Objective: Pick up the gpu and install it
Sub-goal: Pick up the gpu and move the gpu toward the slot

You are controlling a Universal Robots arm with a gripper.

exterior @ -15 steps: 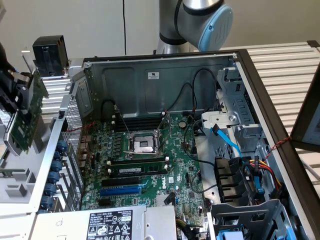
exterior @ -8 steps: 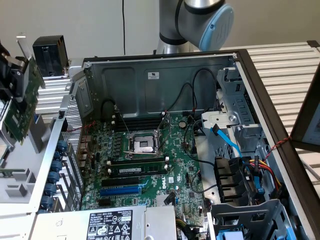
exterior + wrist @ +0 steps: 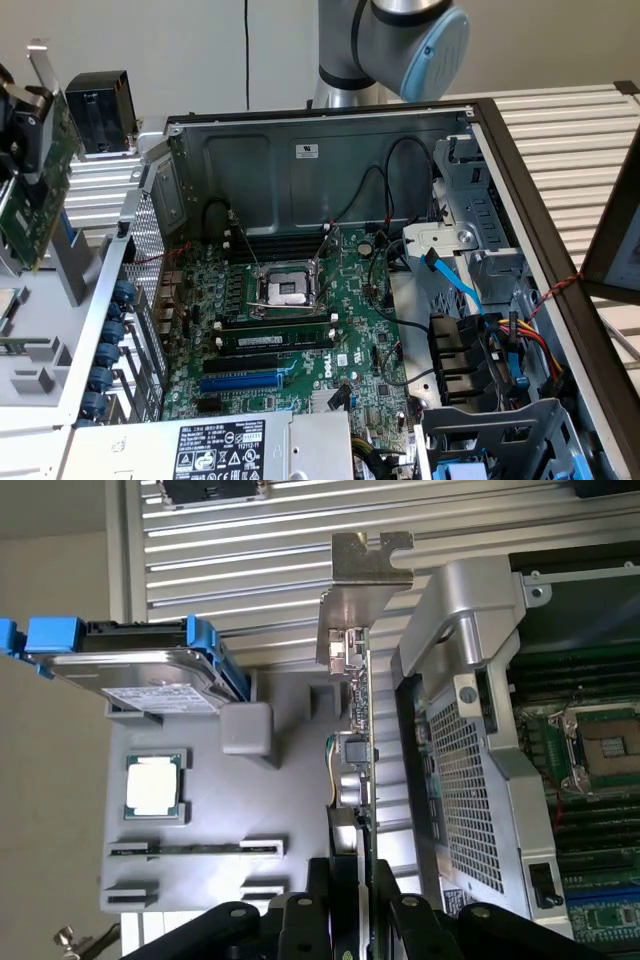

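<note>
**Gpu gripped in the claw, not yet in the case**

The claw (image 3: 352, 900) is clamped on the gpu (image 3: 355, 750). Its two fingers (image 3: 325, 910) pinch the thin board edge-on, and the metal end plate (image 3: 368, 565) is at the far end from the grip. The card hangs over the grey tray (image 3: 210, 810), outside the open computer case (image 3: 300, 130) on the exterior view's left, well apart from the motherboard (image 3: 350, 330). I'd judge it light and stiff but delicate. It is best held across bare board or shroud, clear of the contact edge and small parts.

Exterior view overlooks case (image 3: 300, 190); wrist sights along gpu (image 3: 358, 730).
</note>
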